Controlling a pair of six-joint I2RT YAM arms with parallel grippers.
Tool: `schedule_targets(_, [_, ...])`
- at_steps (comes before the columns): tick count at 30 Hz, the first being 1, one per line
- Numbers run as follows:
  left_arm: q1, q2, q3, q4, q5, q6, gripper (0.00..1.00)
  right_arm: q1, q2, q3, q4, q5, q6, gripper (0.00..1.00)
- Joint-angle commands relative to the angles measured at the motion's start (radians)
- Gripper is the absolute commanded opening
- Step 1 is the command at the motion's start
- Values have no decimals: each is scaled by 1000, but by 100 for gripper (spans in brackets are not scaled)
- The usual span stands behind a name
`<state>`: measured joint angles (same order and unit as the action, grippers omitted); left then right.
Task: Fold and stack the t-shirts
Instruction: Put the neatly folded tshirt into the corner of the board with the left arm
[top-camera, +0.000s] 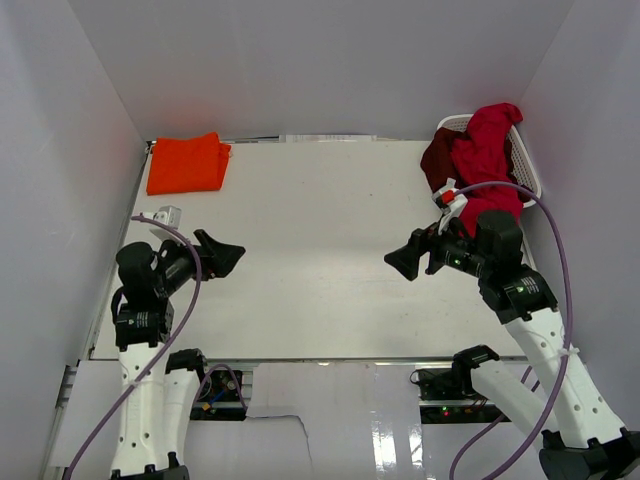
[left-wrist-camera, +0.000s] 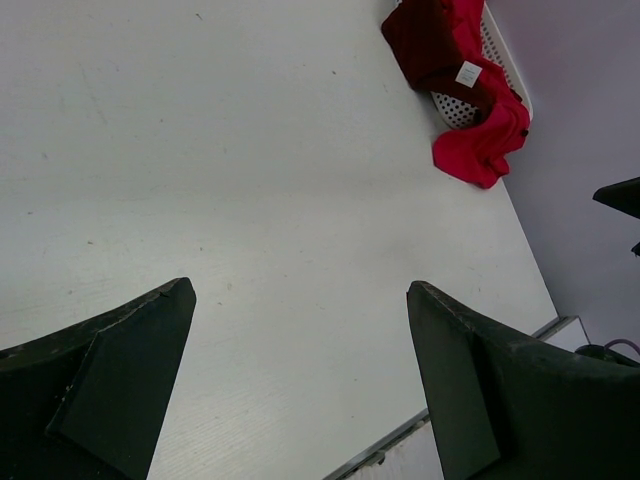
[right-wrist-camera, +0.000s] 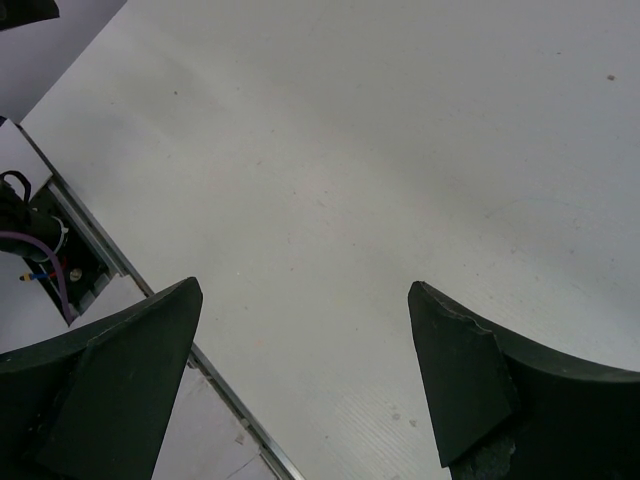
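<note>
A folded bright orange t-shirt (top-camera: 187, 163) lies at the table's far left corner. A crimson red t-shirt (top-camera: 488, 150) and a dark maroon t-shirt (top-camera: 438, 158) hang crumpled over the white laundry basket (top-camera: 527, 170) at the far right; the left wrist view shows the red one (left-wrist-camera: 484, 140), the maroon one (left-wrist-camera: 425, 40) and the basket (left-wrist-camera: 458, 108) too. My left gripper (top-camera: 232, 257) (left-wrist-camera: 300, 290) hovers open over bare table at the left. My right gripper (top-camera: 402, 264) (right-wrist-camera: 303, 288) hovers open at the right, near the basket. Neither holds anything.
A small white cable clip sits on my left wrist. The table's near edge with a metal rail (right-wrist-camera: 150, 295) runs below both grippers. White walls enclose the table on the left, back and right.
</note>
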<state>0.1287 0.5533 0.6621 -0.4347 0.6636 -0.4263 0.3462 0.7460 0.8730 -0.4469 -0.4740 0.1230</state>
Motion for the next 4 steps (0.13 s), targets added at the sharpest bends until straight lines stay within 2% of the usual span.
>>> schedule_targets(1, [-1, -10, -2, 2, 5, 11, 98, -6, 1, 11, 7, -6, -5, 90])
schedule_targets(4, [-1, -12, -2, 2, 7, 11, 98, -6, 4, 11, 8, -17, -2, 90])
